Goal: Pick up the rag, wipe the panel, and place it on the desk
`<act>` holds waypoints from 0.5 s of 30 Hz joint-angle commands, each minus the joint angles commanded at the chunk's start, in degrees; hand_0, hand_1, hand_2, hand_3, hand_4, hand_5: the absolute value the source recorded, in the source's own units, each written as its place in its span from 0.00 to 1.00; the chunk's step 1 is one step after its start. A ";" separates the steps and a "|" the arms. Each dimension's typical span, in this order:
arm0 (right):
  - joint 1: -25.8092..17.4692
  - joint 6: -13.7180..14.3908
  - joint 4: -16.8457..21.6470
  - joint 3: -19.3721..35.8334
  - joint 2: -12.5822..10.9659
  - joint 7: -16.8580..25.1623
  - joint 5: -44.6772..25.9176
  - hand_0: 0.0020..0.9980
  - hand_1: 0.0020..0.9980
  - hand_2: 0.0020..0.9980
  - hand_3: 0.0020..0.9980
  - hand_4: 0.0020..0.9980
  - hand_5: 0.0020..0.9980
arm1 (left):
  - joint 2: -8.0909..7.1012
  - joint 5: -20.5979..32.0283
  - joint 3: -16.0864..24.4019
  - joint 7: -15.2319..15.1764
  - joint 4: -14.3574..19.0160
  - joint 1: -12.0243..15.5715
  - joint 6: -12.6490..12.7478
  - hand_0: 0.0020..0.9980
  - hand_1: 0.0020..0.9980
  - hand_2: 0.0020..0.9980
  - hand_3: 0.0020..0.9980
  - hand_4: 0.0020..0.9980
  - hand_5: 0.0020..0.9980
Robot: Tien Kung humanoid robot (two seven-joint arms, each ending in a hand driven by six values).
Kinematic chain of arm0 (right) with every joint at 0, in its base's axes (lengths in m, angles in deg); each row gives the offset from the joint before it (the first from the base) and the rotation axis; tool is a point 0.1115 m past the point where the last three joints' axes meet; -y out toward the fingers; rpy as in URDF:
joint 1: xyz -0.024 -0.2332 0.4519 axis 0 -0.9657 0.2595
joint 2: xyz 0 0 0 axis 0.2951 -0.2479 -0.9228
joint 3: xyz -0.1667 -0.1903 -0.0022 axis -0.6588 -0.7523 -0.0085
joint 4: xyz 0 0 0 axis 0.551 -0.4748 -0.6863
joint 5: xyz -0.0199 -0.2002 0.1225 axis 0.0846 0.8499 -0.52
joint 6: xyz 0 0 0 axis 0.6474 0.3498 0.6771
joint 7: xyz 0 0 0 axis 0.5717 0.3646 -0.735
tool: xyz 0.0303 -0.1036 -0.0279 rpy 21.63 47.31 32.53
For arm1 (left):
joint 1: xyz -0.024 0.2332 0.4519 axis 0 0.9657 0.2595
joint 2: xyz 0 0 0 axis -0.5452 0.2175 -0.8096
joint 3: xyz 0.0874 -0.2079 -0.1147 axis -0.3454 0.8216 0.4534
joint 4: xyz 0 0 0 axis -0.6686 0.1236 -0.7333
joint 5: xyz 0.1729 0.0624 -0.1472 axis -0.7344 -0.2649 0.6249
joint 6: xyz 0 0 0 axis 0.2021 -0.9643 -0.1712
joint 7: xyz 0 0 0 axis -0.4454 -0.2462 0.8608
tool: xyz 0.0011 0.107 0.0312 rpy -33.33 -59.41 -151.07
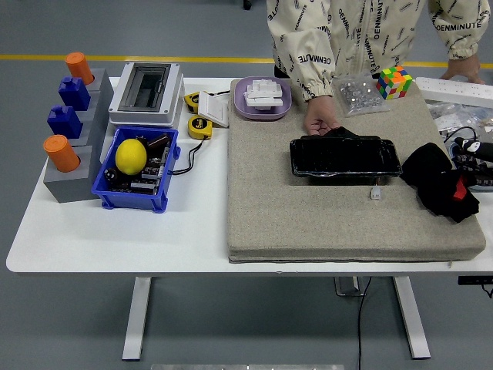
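A black glossy panel (346, 156) lies on the grey felt mat (308, 216), near its middle. A person's hand (320, 123) rests at the panel's far left corner. A crumpled black rag (435, 179) with a red patch lies on the mat to the right of the panel. Part of my right hand (475, 156) shows at the right edge, just beyond the rag's far side. It is too cut off to read its grasp. My left arm is out of view.
A purple bowl (264, 99), a bag of small metal parts (358, 94) and a colour cube (394, 82) sit along the mat's far edge. A blue bin with a lemon (132, 156), a white box (146, 92), tape measures and grey peg blocks (71, 131) stand at left. The person's other hand (462, 69) rests at far right.
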 joint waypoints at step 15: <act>0.06 6.09 -7.48 2.44 7.76 0.03 -2.13 0.85 0.79 0.83 0.83 1.00 0.72 | 0.01 0.02 -0.13 -0.01 -0.05 0.23 -0.01 0.61 0.64 0.66 0.56 0.63 0.44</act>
